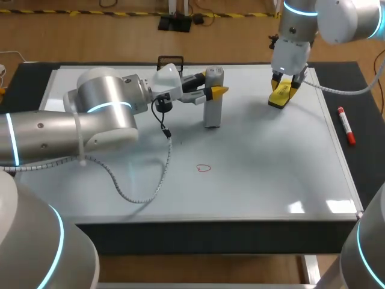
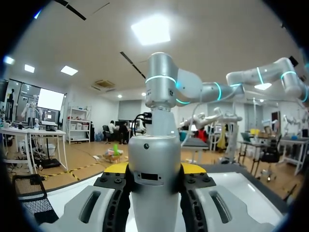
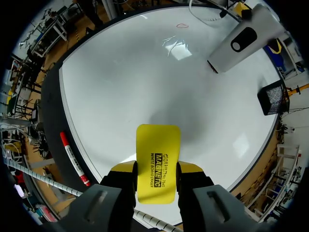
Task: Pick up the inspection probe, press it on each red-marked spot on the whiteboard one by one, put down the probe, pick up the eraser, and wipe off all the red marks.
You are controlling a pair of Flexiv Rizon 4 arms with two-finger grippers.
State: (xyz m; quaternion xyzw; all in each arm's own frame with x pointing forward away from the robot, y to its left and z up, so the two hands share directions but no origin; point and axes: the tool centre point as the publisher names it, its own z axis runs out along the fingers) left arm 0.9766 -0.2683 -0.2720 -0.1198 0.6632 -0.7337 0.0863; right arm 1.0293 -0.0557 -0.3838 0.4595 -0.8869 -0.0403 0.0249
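Head view, step: seems to be the change from probe to eraser; one red mark (image 1: 204, 168) on the whiteboard (image 1: 271, 180), not wiped yet.
Head view, probe (image 1: 213, 114): upright, base on the board.
Head view, left gripper (image 1: 218, 91): at the upper part of the probe, reaching in from its left.
Head view, eraser (image 1: 280, 96): right of the probe, well apart, under the right gripper (image 1: 283, 91); touching the board or just above it, cannot tell.
Head view, red mark: in front of the probe, toward the robot, well apart.
Head view, marker (image 1: 346, 125): far right of the probe, off the board.

Left wrist view, left gripper (image 2: 154, 169): closed on the probe (image 2: 154, 193), one finger against each side, open only as wide as the grey body.

Right wrist view, right gripper (image 3: 157, 169): closed on the eraser (image 3: 158, 162), yellow tips against both long edges.
Right wrist view, probe (image 3: 244, 41): ahead of the gripper, well apart; red mark (image 3: 181, 25) beside it, also apart.

Next move, judgement: open the left fingers slowly and draw back without tipping the probe; then carry the eraser to the red mark, press flat, and rub.
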